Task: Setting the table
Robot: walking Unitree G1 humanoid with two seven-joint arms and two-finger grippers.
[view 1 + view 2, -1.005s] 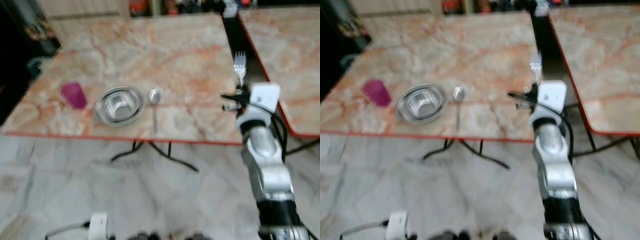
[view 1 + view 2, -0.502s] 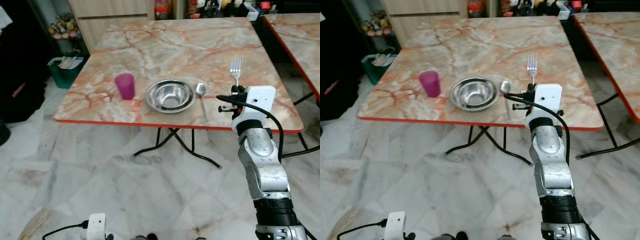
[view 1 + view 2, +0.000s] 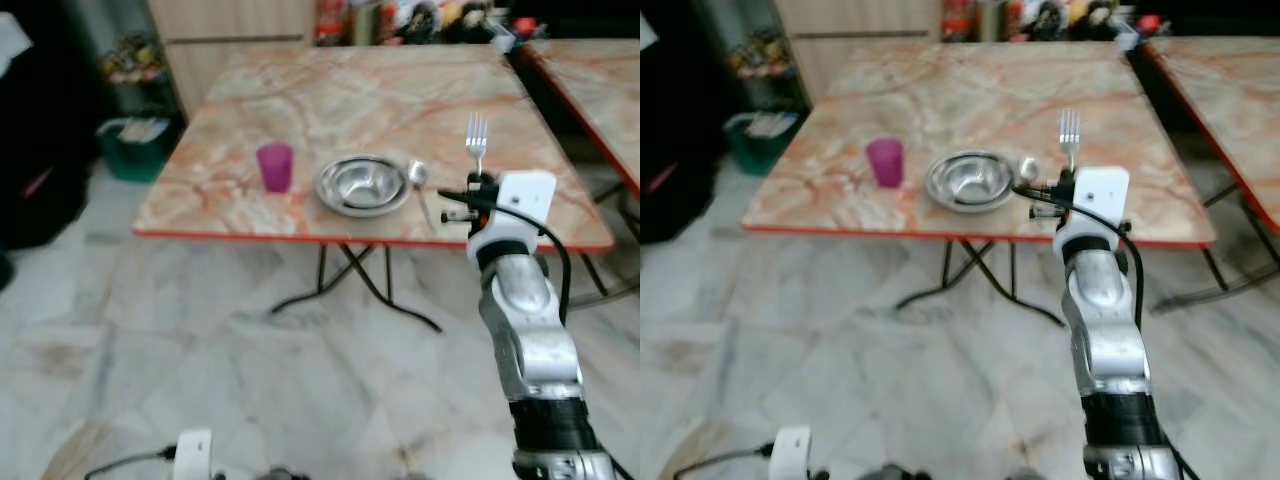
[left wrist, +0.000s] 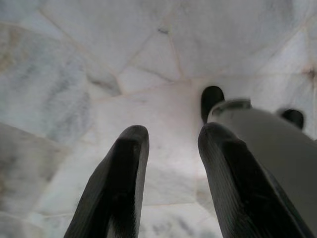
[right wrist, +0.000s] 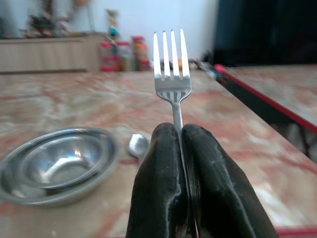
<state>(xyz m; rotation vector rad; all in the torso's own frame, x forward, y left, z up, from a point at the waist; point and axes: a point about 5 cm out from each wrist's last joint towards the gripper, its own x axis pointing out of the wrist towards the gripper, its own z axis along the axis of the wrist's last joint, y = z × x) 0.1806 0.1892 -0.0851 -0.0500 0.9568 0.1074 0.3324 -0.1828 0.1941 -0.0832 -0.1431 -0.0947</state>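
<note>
Right hand [image 5: 181, 136] grips silver fork [image 5: 172, 74] (tines up).

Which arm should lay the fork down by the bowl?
Right. The right gripper is shut on the fork, raised near the steel bowl and spoon. The left gripper hangs open over the floor.

The shiny silver metal fork [image 5: 172, 74] gleamed in the right gripper and the round polished steel bowl [image 3: 363, 184] gleamed on the glossy orange-veined marble table [image 3: 300, 95]. The purple translucent plastic cup [image 3: 274, 166] looked smooth.
</note>
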